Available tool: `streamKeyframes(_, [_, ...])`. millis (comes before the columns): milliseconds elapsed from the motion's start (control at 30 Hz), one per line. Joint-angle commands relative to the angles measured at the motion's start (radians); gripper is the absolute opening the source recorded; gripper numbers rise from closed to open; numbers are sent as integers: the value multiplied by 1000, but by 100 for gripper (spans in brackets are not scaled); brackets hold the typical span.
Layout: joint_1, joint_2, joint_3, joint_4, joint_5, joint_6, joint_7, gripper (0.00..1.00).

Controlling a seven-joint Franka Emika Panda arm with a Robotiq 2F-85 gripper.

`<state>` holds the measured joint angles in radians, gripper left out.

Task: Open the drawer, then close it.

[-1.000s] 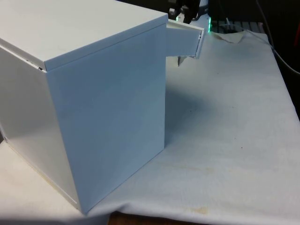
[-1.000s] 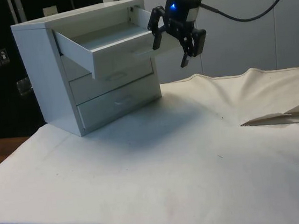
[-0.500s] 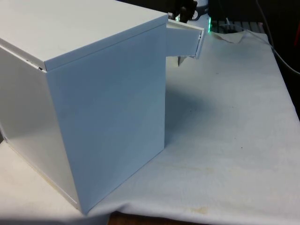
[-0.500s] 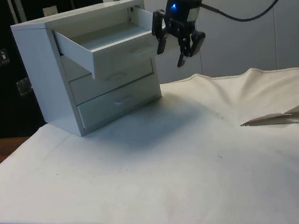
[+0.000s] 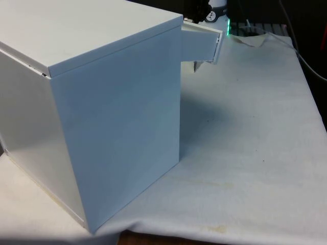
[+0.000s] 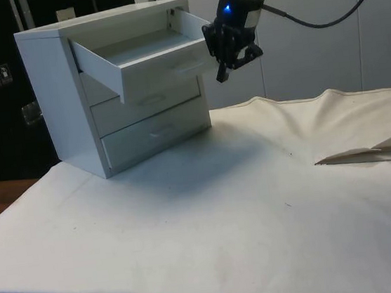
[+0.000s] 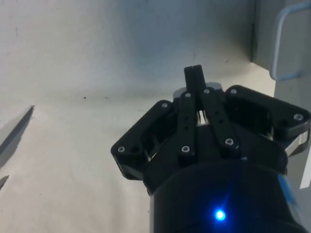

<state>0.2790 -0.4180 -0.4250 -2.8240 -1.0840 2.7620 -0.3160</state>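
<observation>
The top drawer of the white chest of drawers stands pulled out. The gripper hangs just beside the drawer front, near its handle, fingers pressed together on nothing, above the white cloth.

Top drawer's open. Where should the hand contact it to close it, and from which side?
Best bet: skip gripping. Press the top drawer on its flat front panel beside the handle, coming from straight in front. The hand has its fingers together and sits beside that front.
</observation>
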Motion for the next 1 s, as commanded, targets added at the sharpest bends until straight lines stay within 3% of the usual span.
streamKeyframes(0, [-1, 3, 1, 4, -2, -1, 1, 0])
streamKeyframes(233, [0, 10, -1, 17, 0, -4, -2, 0])
streamKeyframes(533, [0, 78, -13, 89, 1, -2, -19, 0])
streamKeyframes(967, [2, 93, -20, 132, 7, -19, -42, 0])
